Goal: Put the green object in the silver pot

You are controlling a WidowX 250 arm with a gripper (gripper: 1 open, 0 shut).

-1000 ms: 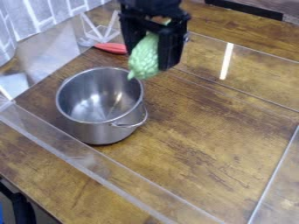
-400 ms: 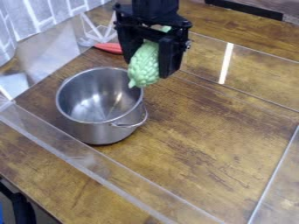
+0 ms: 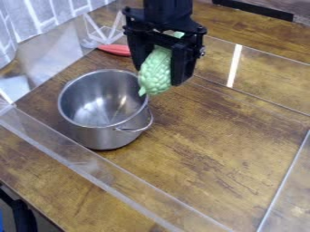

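Note:
The green object (image 3: 157,72) is a light green, bumpy oval held upright between the black fingers of my gripper (image 3: 159,65). The gripper is shut on it and holds it in the air just right of the silver pot's rim. The silver pot (image 3: 104,110) is round and shiny, stands on the wooden table at the left, and has a small handle at its lower right. Its inside looks empty.
A small red item (image 3: 112,49) lies behind the gripper near the back. A clear raised border (image 3: 97,168) runs along the table's front and left. Pale cloth and a wire rack (image 3: 91,32) sit at the back left.
The gripper with the green object has moved slightly right and lower, toward the front, staying beside the pot's right rim.

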